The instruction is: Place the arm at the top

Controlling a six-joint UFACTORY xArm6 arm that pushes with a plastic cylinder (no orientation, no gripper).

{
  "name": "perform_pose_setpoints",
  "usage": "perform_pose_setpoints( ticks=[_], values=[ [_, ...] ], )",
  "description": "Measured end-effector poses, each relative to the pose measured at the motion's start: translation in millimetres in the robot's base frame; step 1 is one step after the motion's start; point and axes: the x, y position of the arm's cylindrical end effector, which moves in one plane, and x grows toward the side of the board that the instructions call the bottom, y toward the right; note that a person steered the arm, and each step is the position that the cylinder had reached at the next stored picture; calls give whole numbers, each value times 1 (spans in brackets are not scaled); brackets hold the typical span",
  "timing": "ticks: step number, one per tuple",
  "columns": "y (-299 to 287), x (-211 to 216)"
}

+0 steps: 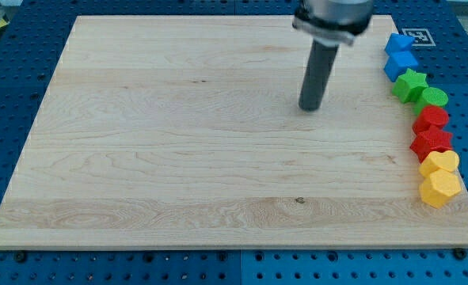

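My tip (310, 108) rests on the wooden board (178, 158), right of centre in the view's upper half. The dark rod rises from it to the arm's end at the view's top edge. A column of blocks runs down the board's right edge, well to the right of my tip: two blue blocks (399, 43) (400, 64), a green star (412, 83), a green round block (435, 98), a red block (431, 119), a red star (431, 142), and two yellow blocks (440, 162) (439, 188). My tip touches none of them.
The board lies on a blue perforated table (12, 71). A small black-and-white marker tag (417, 36) sits at the board's top right corner, beside the blue blocks.
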Motion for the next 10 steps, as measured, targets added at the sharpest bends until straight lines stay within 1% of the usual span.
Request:
perform_pose_setpoints(
  ticks=[1, 3, 5, 6, 7, 8, 10],
  values=[
    [0, -46],
    [0, -51],
    [0, -114],
    [0, -126],
    [7, -158],
    [11, -180],
    [11, -197]
  ],
)
